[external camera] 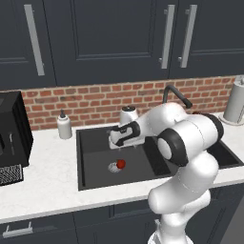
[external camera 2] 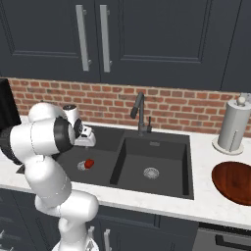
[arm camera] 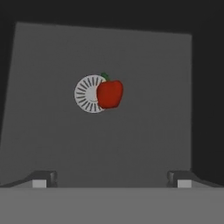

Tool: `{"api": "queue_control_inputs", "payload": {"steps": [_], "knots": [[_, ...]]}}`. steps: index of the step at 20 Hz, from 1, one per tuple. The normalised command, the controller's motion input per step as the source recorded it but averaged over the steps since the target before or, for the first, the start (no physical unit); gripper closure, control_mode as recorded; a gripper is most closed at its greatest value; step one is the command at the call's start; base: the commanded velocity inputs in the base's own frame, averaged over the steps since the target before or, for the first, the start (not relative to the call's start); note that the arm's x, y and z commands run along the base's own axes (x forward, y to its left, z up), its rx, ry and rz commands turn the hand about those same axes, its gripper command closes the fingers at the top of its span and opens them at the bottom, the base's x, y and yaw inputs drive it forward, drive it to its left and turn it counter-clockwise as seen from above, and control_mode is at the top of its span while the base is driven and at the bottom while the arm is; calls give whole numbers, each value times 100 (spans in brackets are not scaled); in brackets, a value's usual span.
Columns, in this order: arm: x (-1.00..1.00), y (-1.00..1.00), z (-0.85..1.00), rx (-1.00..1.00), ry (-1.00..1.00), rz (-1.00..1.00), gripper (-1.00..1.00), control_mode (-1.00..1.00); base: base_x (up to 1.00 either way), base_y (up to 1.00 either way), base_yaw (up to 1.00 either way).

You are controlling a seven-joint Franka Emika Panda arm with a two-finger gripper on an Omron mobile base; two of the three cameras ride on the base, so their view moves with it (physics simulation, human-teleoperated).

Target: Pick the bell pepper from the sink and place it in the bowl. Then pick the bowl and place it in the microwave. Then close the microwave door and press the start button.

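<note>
The small red bell pepper lies on the floor of the left basin of the black sink, leaning against the round metal drain. Directly above it hangs my gripper, pointing down and well clear of the pepper. It is open, with the fingertips wide apart and nothing between them. The reddish-brown bowl sits on the counter right of the sink. The microwave and its door are out of view.
The arched black faucet rises behind the divider between the basins. A soap dispenser stands left of the sink, next to a black appliance. A paper towel holder stands at the back right.
</note>
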Motion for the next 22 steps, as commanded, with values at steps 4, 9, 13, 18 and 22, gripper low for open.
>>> {"api": "queue_control_inputs", "payload": {"steps": [4,9,13,18,22], "knots": [[23,0,-51,0,-9,0,-100,-100,0,0,0],[29,0,-46,0,-1,0,-100,-100,0,0,0],[29,9,-35,0,0,-3,-100,-100,0,0,0],[15,11,-22,0,0,-8,-100,-100,0,0,0],[28,10,-27,-2,0,-6,-100,-100,0,0,0]]}}
